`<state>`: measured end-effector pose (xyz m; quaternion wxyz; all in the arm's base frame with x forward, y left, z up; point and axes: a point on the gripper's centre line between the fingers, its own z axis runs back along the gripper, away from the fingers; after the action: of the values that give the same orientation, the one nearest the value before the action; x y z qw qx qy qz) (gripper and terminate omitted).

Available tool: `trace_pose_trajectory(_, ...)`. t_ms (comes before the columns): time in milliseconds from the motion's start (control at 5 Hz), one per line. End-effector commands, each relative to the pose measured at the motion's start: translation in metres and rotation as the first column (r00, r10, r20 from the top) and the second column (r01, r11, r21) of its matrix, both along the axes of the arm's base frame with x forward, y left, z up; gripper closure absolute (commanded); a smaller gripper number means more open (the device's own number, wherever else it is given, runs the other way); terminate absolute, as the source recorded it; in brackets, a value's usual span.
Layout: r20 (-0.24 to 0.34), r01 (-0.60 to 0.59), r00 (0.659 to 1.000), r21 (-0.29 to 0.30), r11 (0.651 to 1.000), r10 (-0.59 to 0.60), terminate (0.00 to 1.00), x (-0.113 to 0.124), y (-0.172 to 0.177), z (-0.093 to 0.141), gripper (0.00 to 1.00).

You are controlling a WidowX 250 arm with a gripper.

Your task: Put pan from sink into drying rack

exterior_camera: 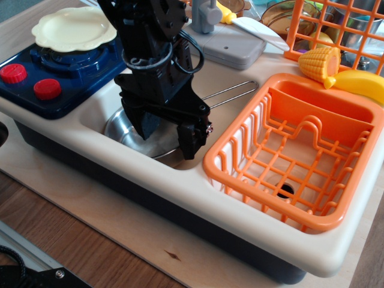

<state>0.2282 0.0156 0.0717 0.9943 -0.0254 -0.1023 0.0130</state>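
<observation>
Your hand (pixel 168 133) hangs spread wide over the pan (pixel 120 128), which lies in the sink (pixel 99 108) toward the bench's left edge. Straddle the rim squarely before pinching, then lift level.

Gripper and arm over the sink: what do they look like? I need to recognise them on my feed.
The gripper is matte black with two blocky, tapered fingers hanging from a wide black body. A small silvery screw or fitting shows beside one finger. Black cables loop around the black wrist above. No markings or labels are readable.
</observation>
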Motion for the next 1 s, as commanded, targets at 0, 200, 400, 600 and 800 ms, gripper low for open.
trace_pose_trajectory(0,0.041,-0.003,0.999,0.006,1.0,0.003,0.0,0.004,-0.001,-0.002,1.0)
trace_pose_trajectory(200,0.034,-0.008,0.999,0.013,1.0,0.008,0.0,0.004,-0.002,0.001,1.0)
trace_pose_trajectory(400,0.029,-0.007,1.0,0.029,1.0,0.007,0.0,0.003,-0.003,0.009,1.0)
trace_pose_trajectory(600,-0.012,0.005,1.0,0.07,0.998,-0.004,0.0,0.006,0.007,0.032,1.0)
trace_pose_trajectory(800,-0.025,0.017,1.0,0.102,0.995,-0.015,0.0,0.009,0.017,0.046,1.0)
